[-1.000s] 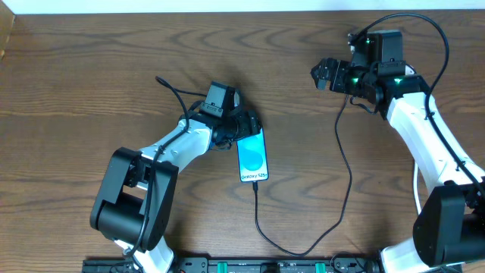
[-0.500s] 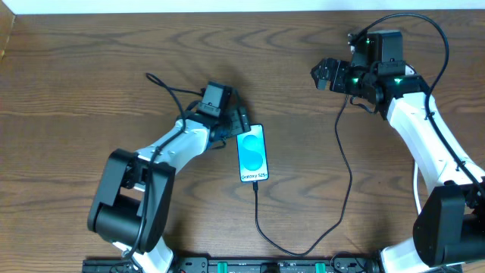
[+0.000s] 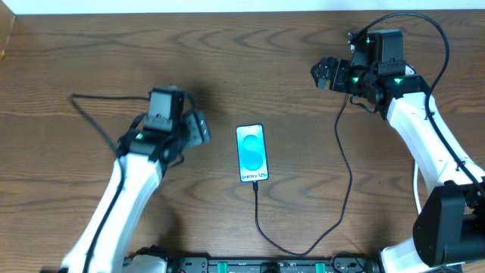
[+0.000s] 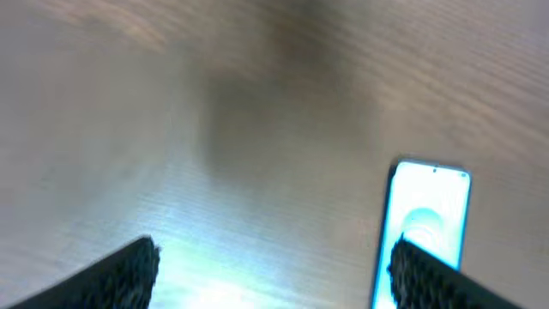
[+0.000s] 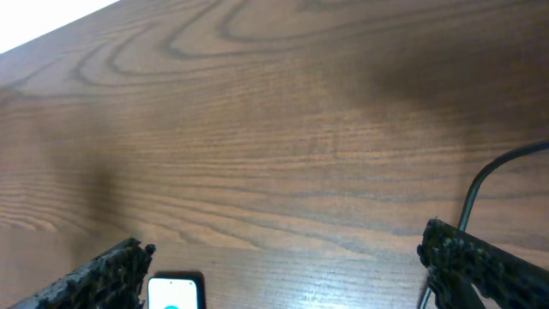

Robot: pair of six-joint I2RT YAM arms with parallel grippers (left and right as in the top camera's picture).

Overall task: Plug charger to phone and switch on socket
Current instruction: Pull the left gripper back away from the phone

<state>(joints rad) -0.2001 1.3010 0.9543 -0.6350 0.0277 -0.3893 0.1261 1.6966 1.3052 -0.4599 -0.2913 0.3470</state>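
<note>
On the wooden table [image 3: 91, 45], placed around the lit phone [image 3: 252, 154] at centre: left gripper [image 3: 201, 129] near its left side, jaws apart, empty; right gripper [image 3: 320, 76] well apart, up and right, jaws wide, empty. Charger [image 3: 349, 178] meeting the phone's bottom edge, looping right. Socket not visible. Likely hazard: snagging the charger, dragging the phone or unseating the connector.

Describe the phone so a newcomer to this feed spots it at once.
Start at the brown wooden table and look near its middle. A slim rectangular smartphone lies flat there, screen up. Its lit light-blue screen and the thin black cable meeting its near end set it apart.
</note>
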